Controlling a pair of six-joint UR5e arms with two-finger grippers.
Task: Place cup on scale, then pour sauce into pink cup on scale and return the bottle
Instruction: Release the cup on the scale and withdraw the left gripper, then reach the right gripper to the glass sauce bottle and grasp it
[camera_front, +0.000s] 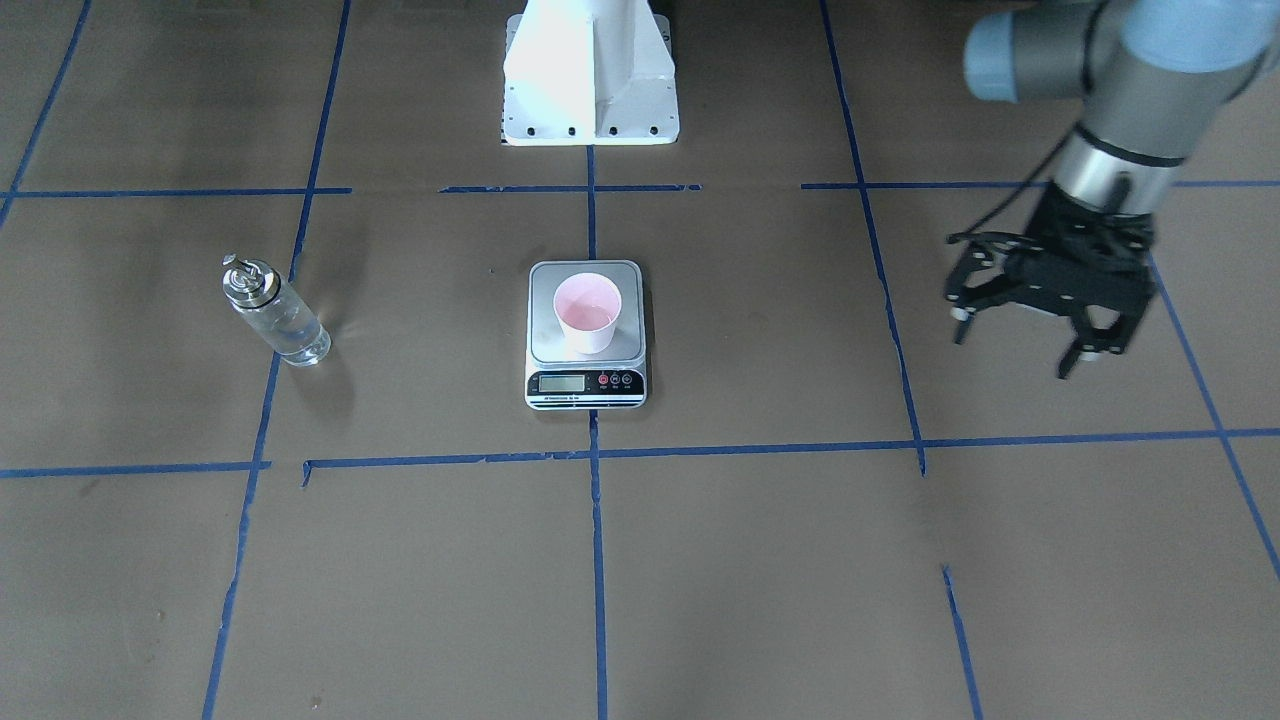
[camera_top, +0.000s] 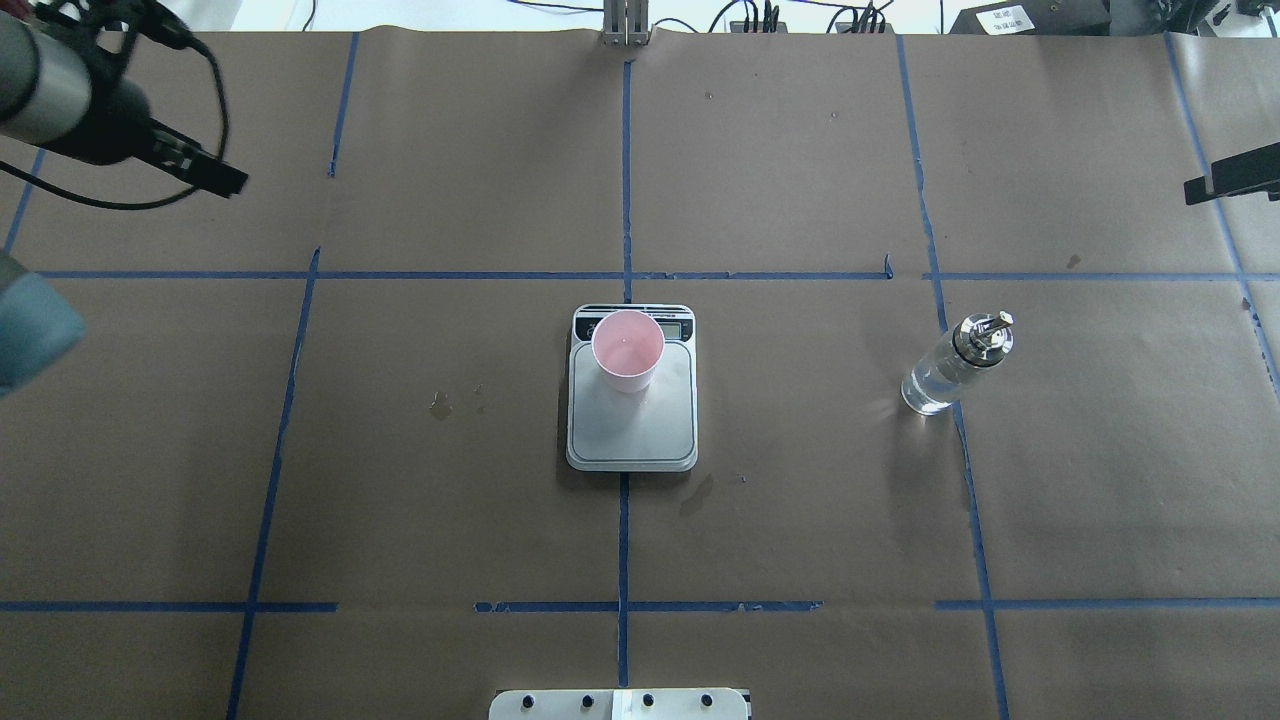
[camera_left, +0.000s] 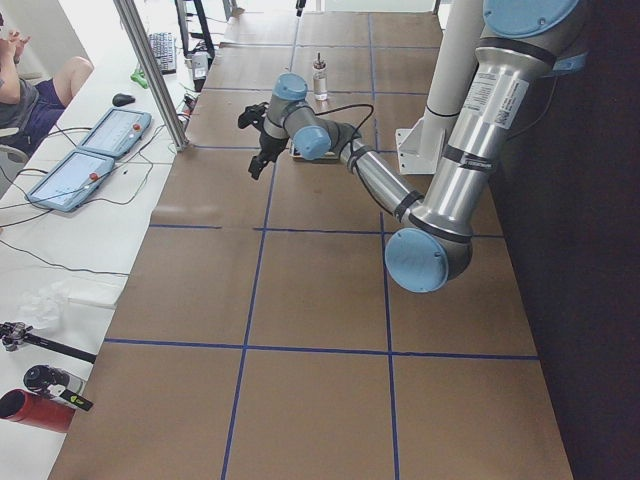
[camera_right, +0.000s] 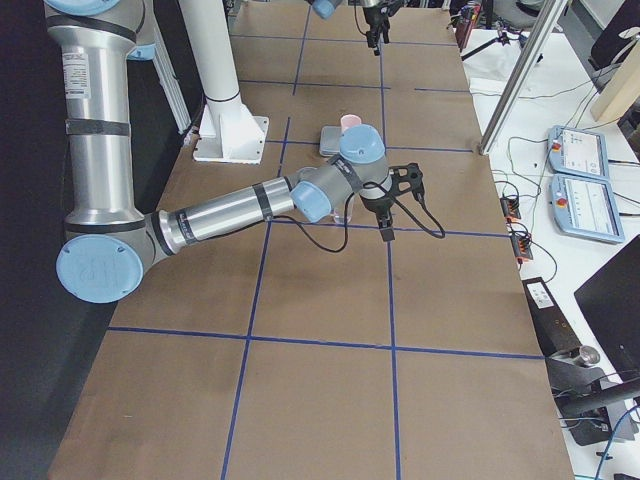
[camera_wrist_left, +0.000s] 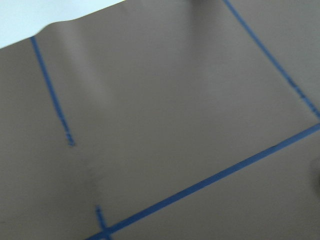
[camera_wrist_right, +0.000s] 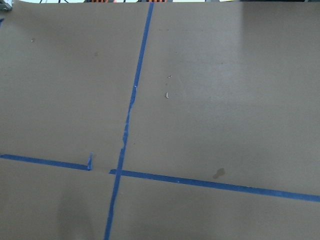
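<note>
The cup (camera_front: 587, 312) stands upright on the scale (camera_front: 586, 385), towards the platform's display end, pale pink inside; it also shows in the overhead view (camera_top: 627, 350) on the scale (camera_top: 630, 440). The clear bottle (camera_front: 275, 312) with its silver pourer cap stands upright on the table on my right side (camera_top: 955, 365), held by nothing. My left gripper (camera_front: 1015, 348) is open and empty, hovering above the table far to the left of the scale. My right gripper (camera_right: 388, 215) hovers over the table beyond the bottle; only a black edge shows overhead (camera_top: 1232, 175), and it is open.
Brown paper with blue tape lines (camera_top: 625, 275) covers the table. The white robot base (camera_front: 590, 100) is at the near edge behind the scale. Small dark stains (camera_top: 440, 403) mark the paper left of the scale. A person and tablets (camera_left: 90, 165) are beside the table's far edge.
</note>
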